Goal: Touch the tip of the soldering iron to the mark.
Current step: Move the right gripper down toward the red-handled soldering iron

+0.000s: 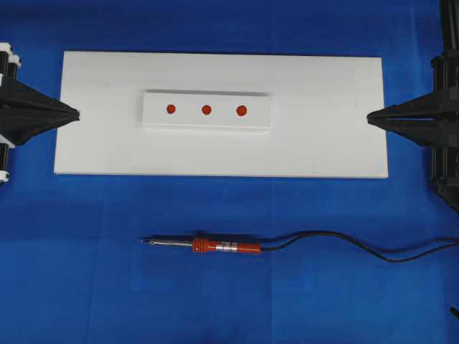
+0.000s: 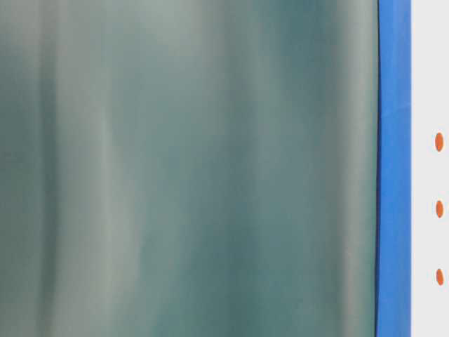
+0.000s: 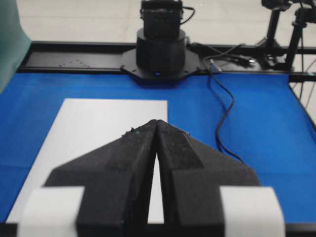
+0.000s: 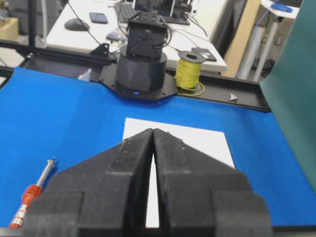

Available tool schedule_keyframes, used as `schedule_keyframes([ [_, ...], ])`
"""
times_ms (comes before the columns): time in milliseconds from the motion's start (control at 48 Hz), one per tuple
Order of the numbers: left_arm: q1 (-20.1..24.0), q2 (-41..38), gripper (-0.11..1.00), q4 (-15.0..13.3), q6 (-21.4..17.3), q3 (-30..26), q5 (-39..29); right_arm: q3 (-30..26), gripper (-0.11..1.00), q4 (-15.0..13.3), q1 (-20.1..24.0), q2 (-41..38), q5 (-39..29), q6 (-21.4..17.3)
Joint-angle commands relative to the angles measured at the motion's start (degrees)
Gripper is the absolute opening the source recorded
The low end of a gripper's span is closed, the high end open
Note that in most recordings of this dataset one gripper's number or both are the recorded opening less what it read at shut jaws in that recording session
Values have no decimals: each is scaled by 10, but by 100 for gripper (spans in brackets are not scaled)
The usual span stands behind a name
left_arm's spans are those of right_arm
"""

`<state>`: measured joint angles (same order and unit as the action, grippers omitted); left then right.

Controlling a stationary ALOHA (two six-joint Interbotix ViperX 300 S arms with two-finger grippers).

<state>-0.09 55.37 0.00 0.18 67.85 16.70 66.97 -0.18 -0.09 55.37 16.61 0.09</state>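
The soldering iron (image 1: 215,246) lies flat on the blue mat in front of the white board, red-orange handle to the right, black cord trailing right. Its tip (image 1: 143,241) points left. Part of it shows in the right wrist view as the soldering iron (image 4: 30,196) at the lower left. The mark (image 1: 206,110) is the middle red dot on the white block (image 1: 206,111); it also shows as the mark (image 2: 439,208) at table level. My left gripper (image 1: 76,113) rests shut at the board's left edge, empty. My right gripper (image 1: 368,118) sits shut at the board's right edge, empty.
The white board (image 1: 323,143) carries the block. The cord (image 1: 344,244) snakes across the mat to the right edge. A green screen (image 2: 189,168) fills most of the table-level view. The opposite arm's base (image 3: 161,52) stands at the mat's far end.
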Motion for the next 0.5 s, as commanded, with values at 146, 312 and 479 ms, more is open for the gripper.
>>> schedule_keyframes([
  [146,-4,-3,0,1,1,-10,1,-52,-6,4,36,-52,-43,-21],
  [312,-4,-3,0,1,0,-8,1,-106,-6,4,51,-135,-90,-47],
  [479,-4,-3,0,1,1,-7,0,-143,8,4,51,-221,-100,-91],
])
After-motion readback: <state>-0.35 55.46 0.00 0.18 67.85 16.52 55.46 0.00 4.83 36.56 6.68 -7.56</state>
